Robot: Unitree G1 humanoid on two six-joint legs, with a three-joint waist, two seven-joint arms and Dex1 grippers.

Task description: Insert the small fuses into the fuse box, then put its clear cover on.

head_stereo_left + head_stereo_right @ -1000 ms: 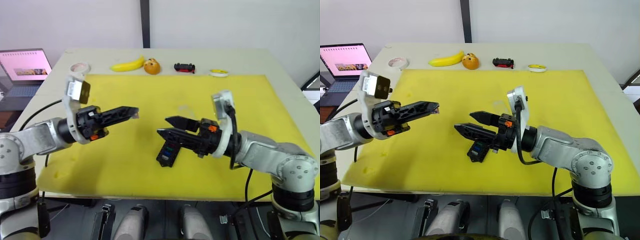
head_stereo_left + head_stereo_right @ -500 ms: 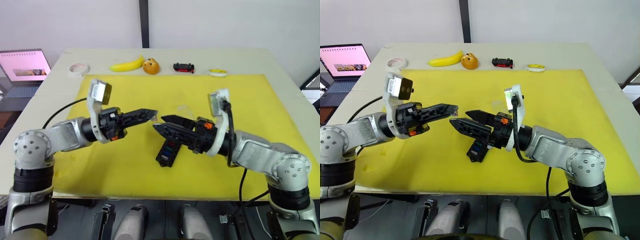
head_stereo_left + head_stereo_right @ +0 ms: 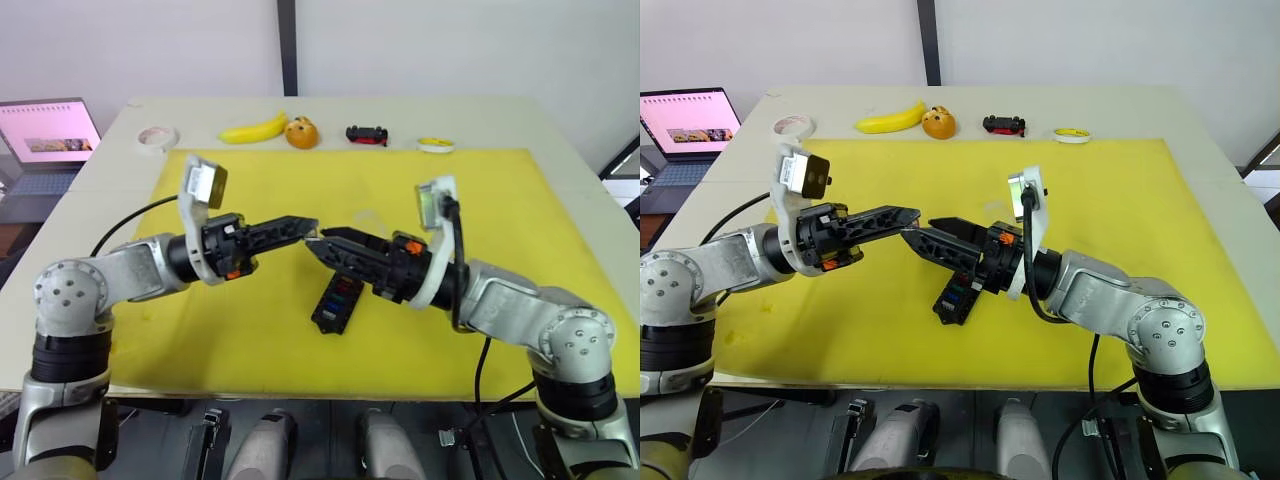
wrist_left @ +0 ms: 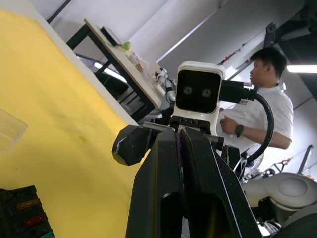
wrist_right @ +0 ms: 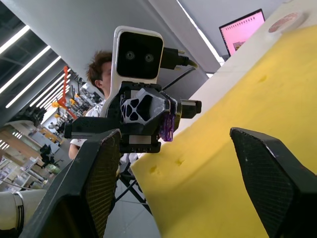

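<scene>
My left gripper (image 3: 308, 227) is shut on a small purple fuse (image 5: 167, 128), held in the air over the yellow mat. My right gripper (image 3: 318, 241) faces it tip to tip, open, its two fingers (image 5: 94, 183) spread wide on either side of the fuse without touching it. The black fuse box (image 3: 337, 301) lies on the mat just below both grippers, with orange, red and green fuses (image 4: 29, 212) in its slots. The clear cover (image 4: 7, 131) rests on the mat beyond the box.
Along the table's far edge lie a tape roll (image 3: 158, 135), a banana (image 3: 255, 130), an orange toy (image 3: 304, 132), a black-and-red toy car (image 3: 368, 135) and a small yellow ring (image 3: 437, 145). A laptop (image 3: 45, 135) stands far left. A person (image 4: 262, 99) sits behind.
My left gripper has swung right with the purple fuse until its tip meets the right gripper. The right gripper has moved slightly toward it. The fuse box has not moved.
</scene>
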